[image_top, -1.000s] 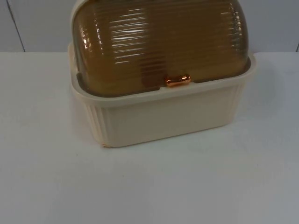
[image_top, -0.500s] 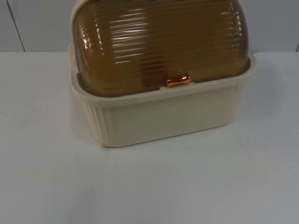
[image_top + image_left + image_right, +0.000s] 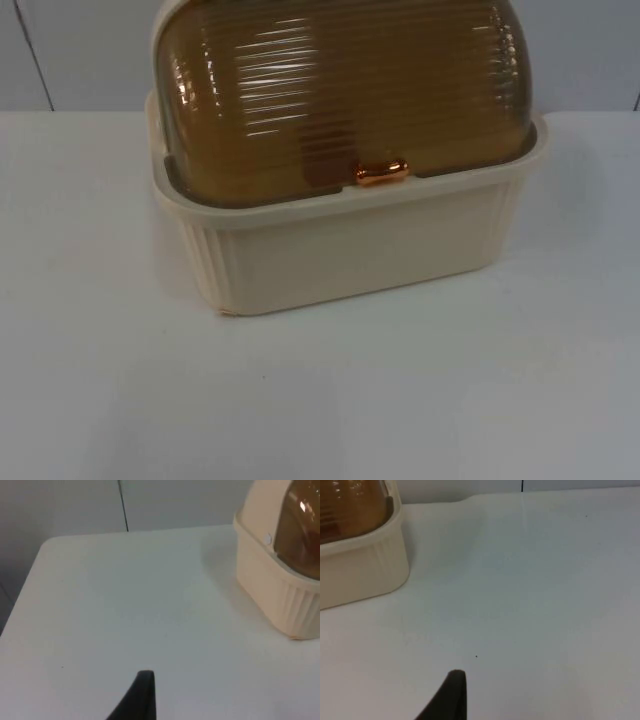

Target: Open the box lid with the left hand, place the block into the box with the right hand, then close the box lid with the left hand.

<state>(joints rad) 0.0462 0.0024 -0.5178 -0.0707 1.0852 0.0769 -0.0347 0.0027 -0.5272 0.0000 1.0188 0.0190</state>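
A cream box [image 3: 350,250] with ribbed walls stands at the back middle of the table. Its amber see-through dome lid [image 3: 340,90] is down, with a copper handle [image 3: 381,172] at the front rim. Through the lid a dim reddish shape [image 3: 325,150] shows inside; I cannot tell what it is. My left gripper [image 3: 142,695] hovers over bare table off the box's left side, well apart from the box [image 3: 280,590]. My right gripper [image 3: 451,695] hovers over bare table off the right side, also apart from the box [image 3: 355,570].
The white table [image 3: 320,400] stretches in front of the box and to both sides. Behind it rises the grey partition wall [image 3: 80,50]. The table's left edge [image 3: 25,590] runs well to the left of the left gripper.
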